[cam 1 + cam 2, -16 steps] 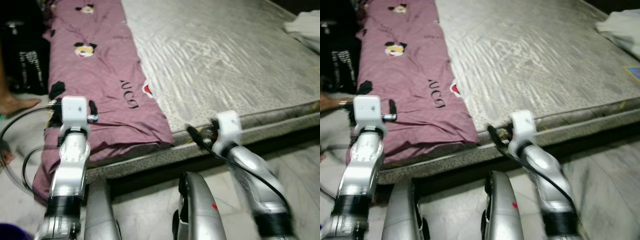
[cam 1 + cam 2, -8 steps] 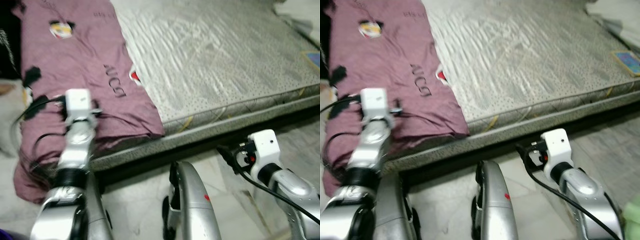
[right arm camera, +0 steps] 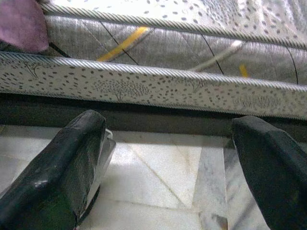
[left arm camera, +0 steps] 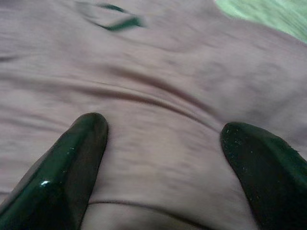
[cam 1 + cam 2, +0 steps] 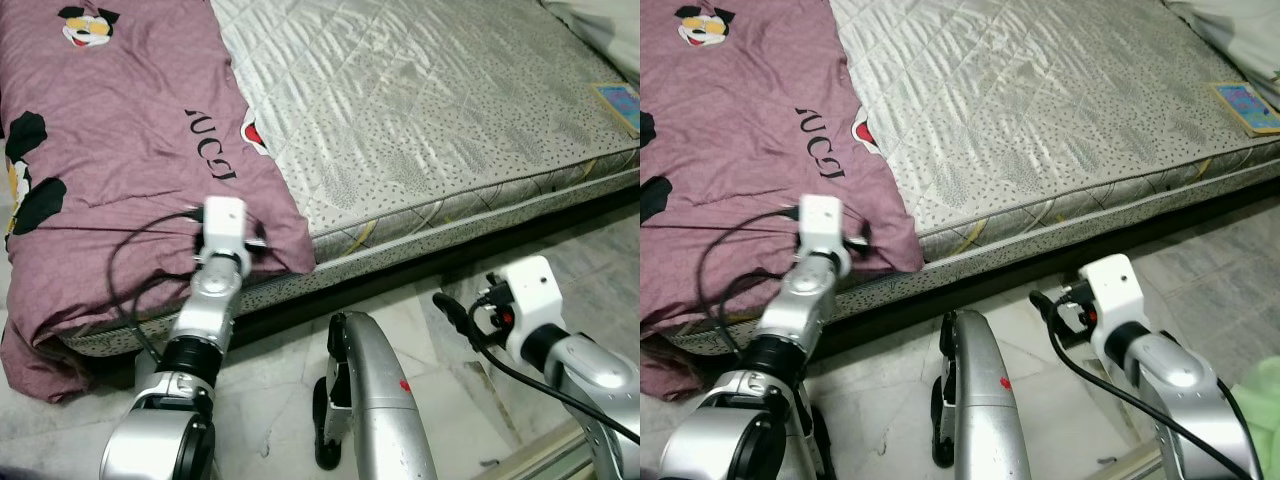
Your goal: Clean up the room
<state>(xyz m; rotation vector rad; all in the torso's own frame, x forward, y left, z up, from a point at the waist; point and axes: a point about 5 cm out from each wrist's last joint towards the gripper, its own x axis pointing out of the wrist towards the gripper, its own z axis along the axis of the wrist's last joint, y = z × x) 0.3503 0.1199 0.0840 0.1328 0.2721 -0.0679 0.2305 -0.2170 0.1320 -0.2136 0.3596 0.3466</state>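
Your left gripper (image 4: 163, 163) had its two black fingers (image 4: 72, 163) spread wide apart, and the purple blanket (image 4: 158, 91) lay between them, rumpled into soft folds. That wrist picture was blurred, so whether the fingertips pressed into the cloth or hung just over it could not be told. In the head views you had that arm reached forward to the blanket's near corner (image 5: 285, 235), where the cloth drooped over the edge of the mattress (image 5: 420, 130).

Your right gripper (image 3: 168, 158) also had its fingers (image 3: 67, 163) parted, holding nothing. It hung low over the pale marble floor (image 3: 163, 167), facing the speckled side of the mattress and the dark gap beneath it. A black cable (image 5: 470, 335) looped from that wrist.

The blanket (image 5: 110, 150), printed with cartoon mouse faces and black lettering, covered the left part of the bed and spilled off the near left side toward the floor. The rest of the mattress showed its bare grey quilted top. A small book or card (image 5: 1250, 105) with a blue cover lay near the mattress's far right edge, well apart from both grippers. Something pale green (image 5: 1260, 410) sat at the lower right by your right arm.
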